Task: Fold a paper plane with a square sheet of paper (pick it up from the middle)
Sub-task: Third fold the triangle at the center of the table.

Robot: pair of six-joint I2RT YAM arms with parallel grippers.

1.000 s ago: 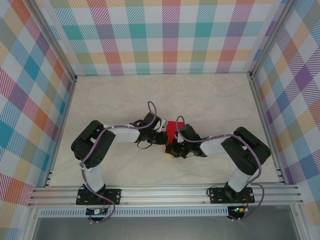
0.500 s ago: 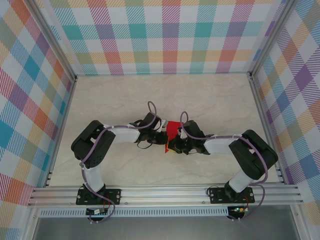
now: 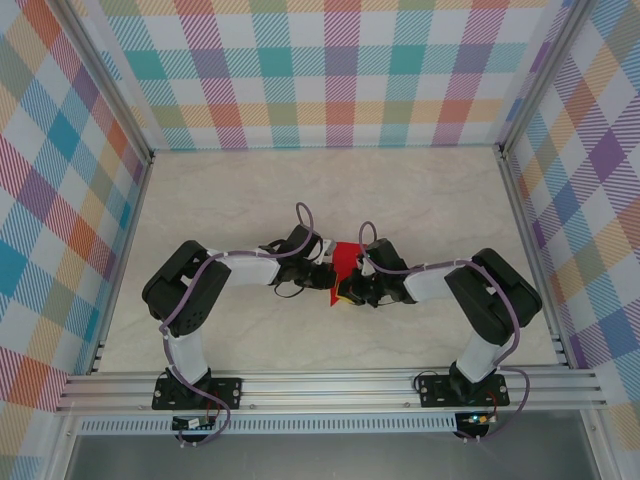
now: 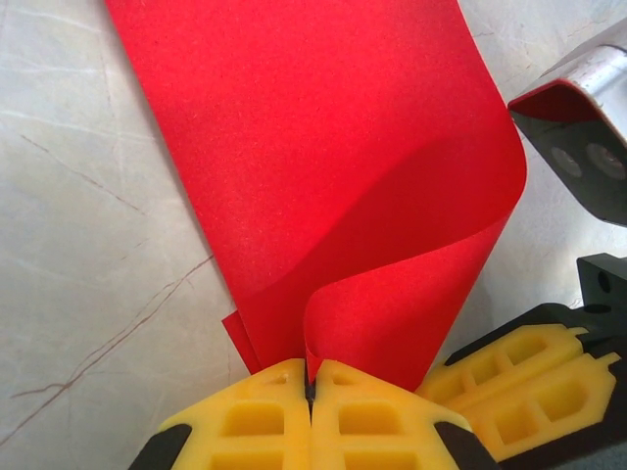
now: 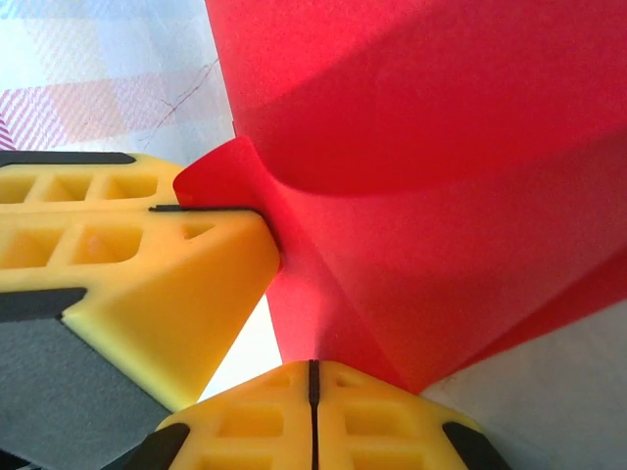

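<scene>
The square sheet of paper (image 3: 348, 256) is bright red and held between the two grippers at the middle of the table. In the left wrist view the paper (image 4: 323, 147) lies partly flat on the table, with one layer curling up and over into my left gripper (image 4: 310, 380). Its yellow jaws are shut on that curled edge. In the right wrist view the paper (image 5: 441, 147) bends down into my right gripper (image 5: 312, 368), which is shut on a creased corner. The two grippers (image 3: 328, 277) (image 3: 343, 291) nearly touch, the left one's fingers (image 5: 147, 284) just left of the right jaws.
The pale marble table (image 3: 420, 200) is enclosed by plaid walls (image 3: 330, 80) at the back and both sides. An aluminium rail (image 3: 330, 385) runs along the near edge by the arm bases. The right arm's metal wrist part (image 4: 588, 127) hangs close to the paper's right edge.
The right arm's forearm and wrist have swung farther from the near edge and slightly to the right. The left arm has stayed in place, holding the paper.
</scene>
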